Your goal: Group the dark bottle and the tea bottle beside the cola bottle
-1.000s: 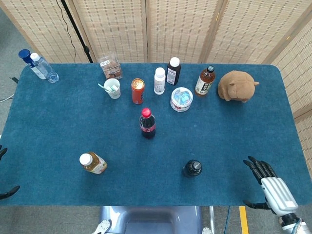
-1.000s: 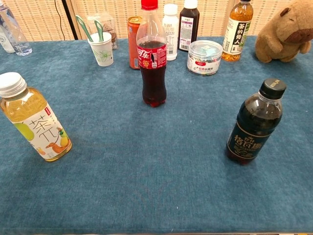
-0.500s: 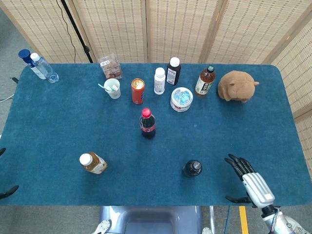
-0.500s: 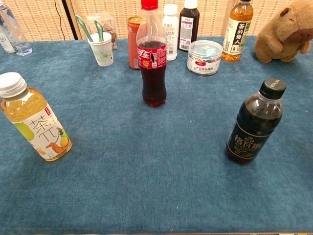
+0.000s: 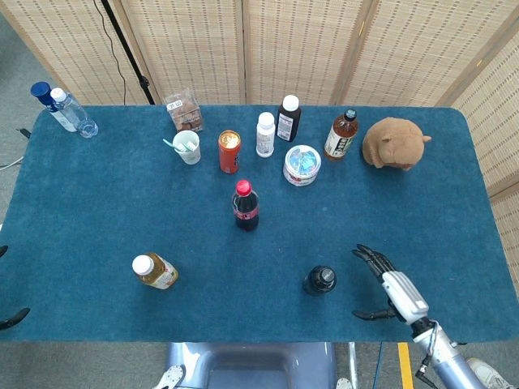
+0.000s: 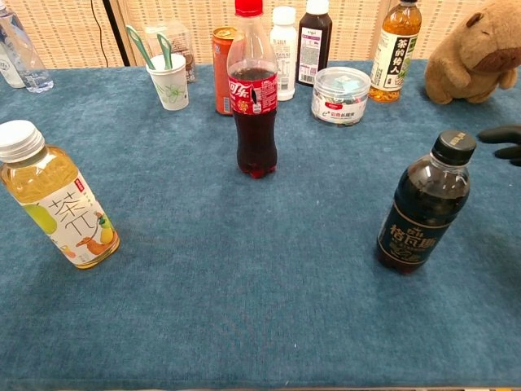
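Moved my right hand [image 5: 391, 290] leftward toward dark bottle [image 5: 320, 280]; fingers [image 5: 370, 258] spread wide, holding nothing. Grasp comes next.

Woven folding screens [image 5: 243, 49] back the blue-covered table [image 5: 97, 211]; grey floor [image 5: 12, 89], perhaps concrete.

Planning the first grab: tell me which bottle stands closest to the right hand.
The dark bottle with the black cap, at the table's near edge. The right hand is open just beside it, not touching; the cola bottle and tea bottle stand farther away.
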